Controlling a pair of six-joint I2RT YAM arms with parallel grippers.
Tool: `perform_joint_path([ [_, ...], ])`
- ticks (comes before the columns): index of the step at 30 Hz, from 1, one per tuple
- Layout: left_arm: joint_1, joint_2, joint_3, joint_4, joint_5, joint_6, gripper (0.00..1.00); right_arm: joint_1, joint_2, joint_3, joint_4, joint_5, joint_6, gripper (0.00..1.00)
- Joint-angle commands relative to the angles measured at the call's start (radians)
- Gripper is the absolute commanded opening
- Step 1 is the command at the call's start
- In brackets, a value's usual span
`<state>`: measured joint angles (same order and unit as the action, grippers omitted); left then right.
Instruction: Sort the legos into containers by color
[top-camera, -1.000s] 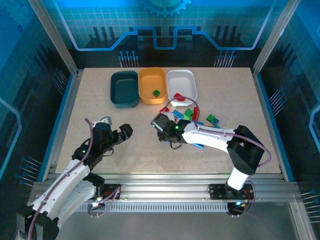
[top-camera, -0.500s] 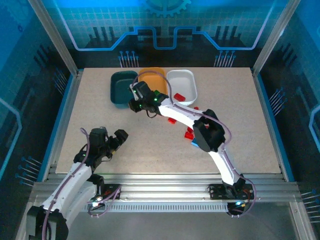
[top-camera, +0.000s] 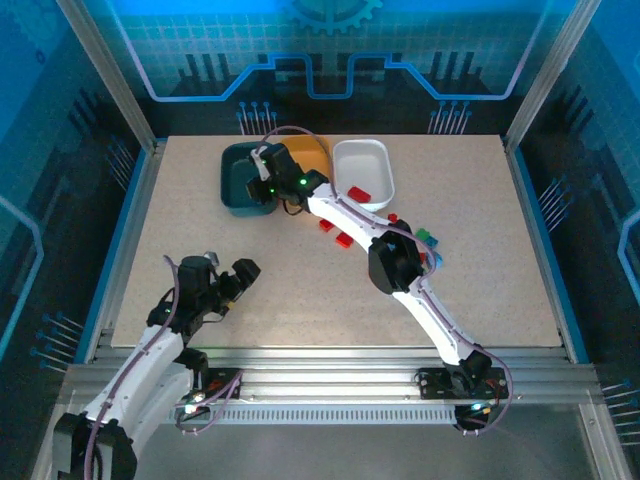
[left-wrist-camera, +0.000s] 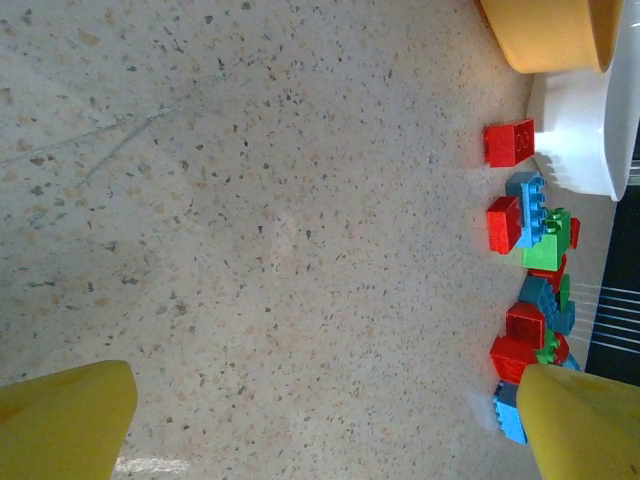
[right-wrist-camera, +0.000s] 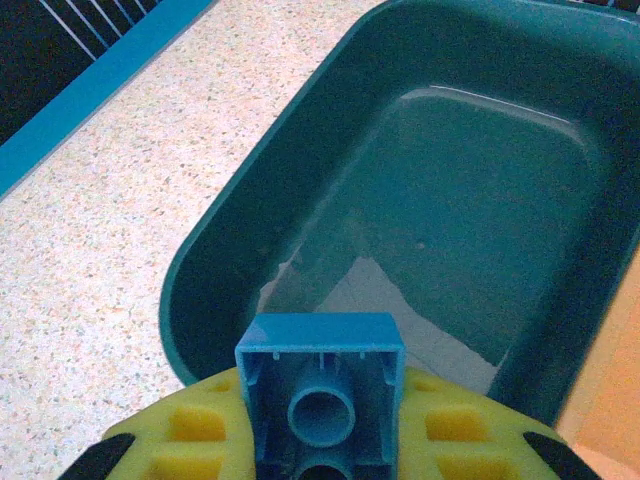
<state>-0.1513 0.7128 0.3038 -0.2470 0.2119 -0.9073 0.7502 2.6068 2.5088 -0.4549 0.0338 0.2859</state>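
You get bright, even overhead light on the speckled worktop (top-camera: 480, 290), a blue glow on the back wall (top-camera: 330, 60), a soft shadow and pale reflection inside the dark teal tub (right-wrist-camera: 480, 190), and blurred yellow fingers (left-wrist-camera: 60, 420) in the left wrist view's bottom corners.

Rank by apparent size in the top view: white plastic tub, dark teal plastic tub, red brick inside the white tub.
1. white plastic tub and dark teal plastic tub: look alike, teal partly hidden, so unranked.
2. red brick: clearly smallest.
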Motion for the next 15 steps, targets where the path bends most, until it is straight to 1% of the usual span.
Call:
perform_joint_path([
  [1, 0.01, 0.01, 0.017, 0.015, 0.047, 0.027, 0.99, -0.032, 0.043, 0.044, -0.01, -0.02, -0.011, 0.13],
  [6, 0.01, 0.009, 0.032, -0.002, 0.059, 0.044, 0.99, -0.047, 0.094, 0.134, -0.014, -0.031, -0.01, 0.17],
  [8, 0.01, 0.007, 0.029, 0.004, 0.063, 0.039, 0.99, -0.05, 0.124, 0.178, -0.022, -0.021, -0.011, 0.22],
  [9, 0.01, 0.008, 0.027, 0.01, 0.066, 0.036, 0.99, -0.052, 0.134, 0.2, -0.026, -0.027, -0.011, 0.23],
  [10, 0.01, 0.007, 0.023, 0.018, 0.069, 0.03, 0.99, -0.055, 0.148, 0.223, -0.028, -0.034, -0.011, 0.27],
  [12, 0.01, 0.008, 0.021, 0.027, 0.073, 0.022, 0.99, -0.055, 0.157, 0.247, -0.032, -0.012, -0.013, 0.6],
  [13, 0.01, 0.007, 0.023, 0.035, 0.077, 0.021, 0.99, -0.057, 0.154, 0.25, -0.033, -0.015, -0.02, 0.68],
  [15, 0.01, 0.007, 0.027, 0.042, 0.087, 0.022, 0.99, -0.057, 0.137, 0.249, -0.041, -0.025, -0.033, 0.7],
])
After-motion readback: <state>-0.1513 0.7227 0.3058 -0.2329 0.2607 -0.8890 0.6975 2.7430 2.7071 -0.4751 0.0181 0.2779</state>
